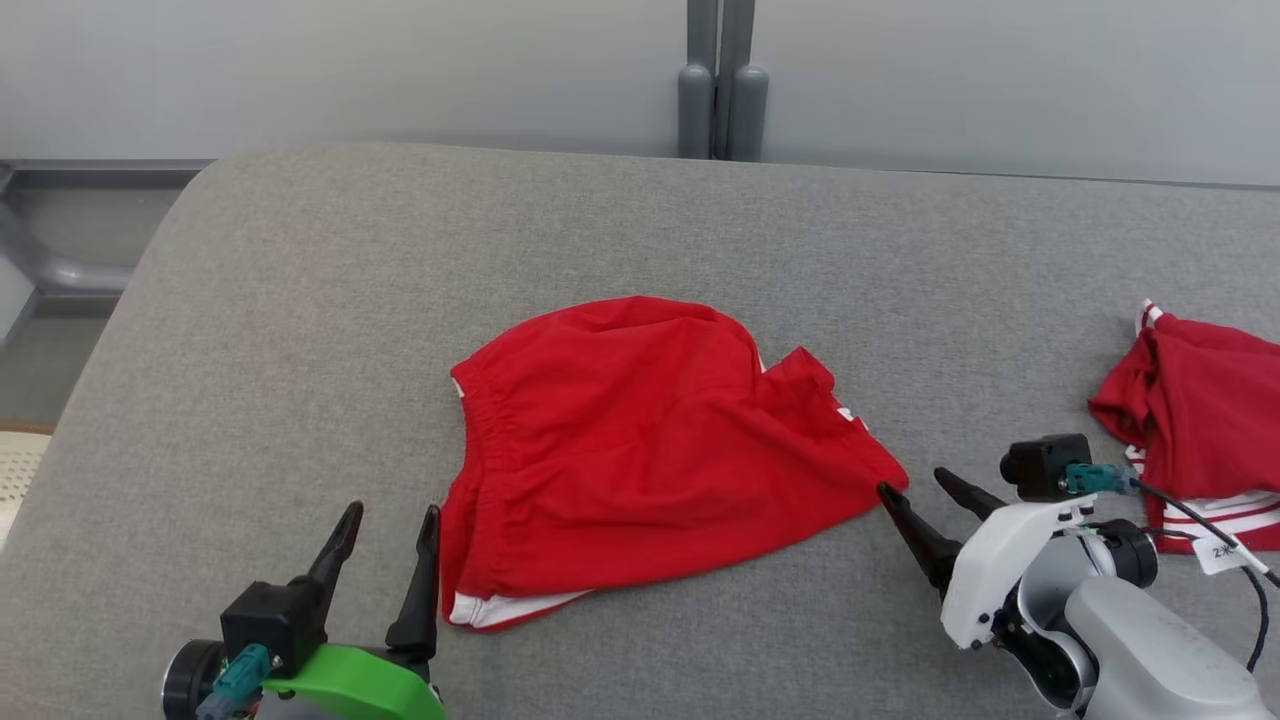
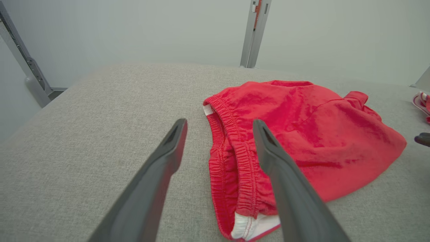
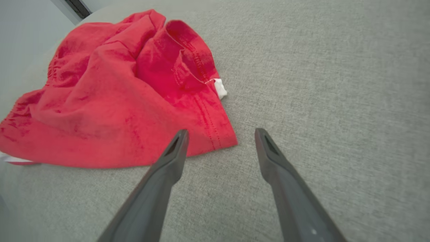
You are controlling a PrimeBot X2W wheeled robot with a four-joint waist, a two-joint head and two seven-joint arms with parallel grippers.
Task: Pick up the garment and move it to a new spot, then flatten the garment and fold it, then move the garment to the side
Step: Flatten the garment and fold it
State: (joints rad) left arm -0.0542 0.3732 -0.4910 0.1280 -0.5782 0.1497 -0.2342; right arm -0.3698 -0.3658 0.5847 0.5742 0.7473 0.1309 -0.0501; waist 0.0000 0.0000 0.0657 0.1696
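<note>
**Red shorts lie mid-frame, one open gripper at each end**

The garment (image 1: 640,450), a pair of red shorts, lies rumpled on the grey fabric-covered counter (image 1: 300,300) at the centre of the head view. Its long axis runs left to right: the elastic waistband (image 2: 235,148) is at the left end and the leg hem corner (image 3: 221,134) at the right. The left gripper (image 1: 392,512), at the lower left, is spread wide and empty, its inner finger just beside the waistband's lower corner. The right gripper (image 1: 913,482), at the lower right, is also wide and empty, its tip almost at the hem corner. Each arm seems about equally near its own end, which suits a two-ended pull to flatten the shorts. A second red garment (image 1: 1200,410) lies apart at the right edge.
</note>
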